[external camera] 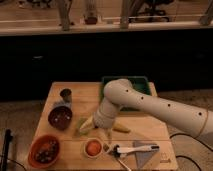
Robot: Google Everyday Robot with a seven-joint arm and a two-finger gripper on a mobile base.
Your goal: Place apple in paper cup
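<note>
On the worktop [70, 150], near edge: apple [93, 147] seated in paper cup [93, 154], where I want it. Gripper [106, 135] just beside the cup, up-right, likely post-release; whether its fingers are released or clenched, I cannot tell. Yellow item [121, 129] alongside; two bowls to the left.

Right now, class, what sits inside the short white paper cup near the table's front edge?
The small round orange-red apple sits inside the short white paper cup, filling its mouth. The cup's bottom is hidden beneath it. The gripper hangs just to its right.
</note>
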